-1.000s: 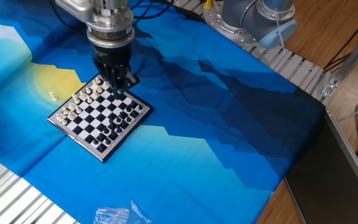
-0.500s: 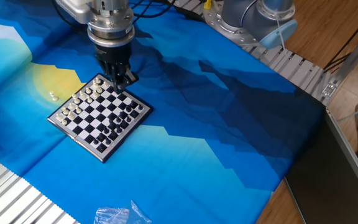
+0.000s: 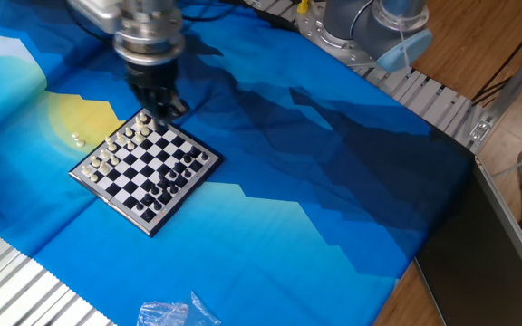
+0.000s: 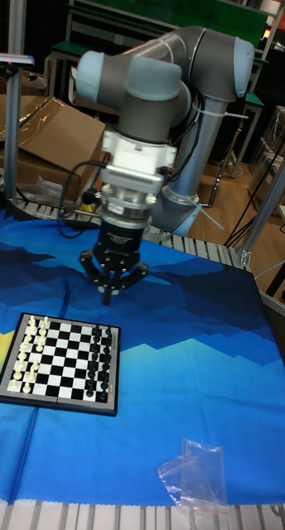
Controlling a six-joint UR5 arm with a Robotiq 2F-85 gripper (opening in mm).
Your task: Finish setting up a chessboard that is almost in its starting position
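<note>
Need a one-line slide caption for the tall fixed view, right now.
UR5 gripper hovers above the far edge of the chessboard, white and black pieces lined up on opposite sides, on a blue cloth.

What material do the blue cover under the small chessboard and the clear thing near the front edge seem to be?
The blue printed cover looks like matte fabric: it shows soft folds and creases. The clear crumpled bag near the front edge looks like thin glossy plastic film, see-through with bright glints. The small checkered chessboard lies flat on the cover.
</note>
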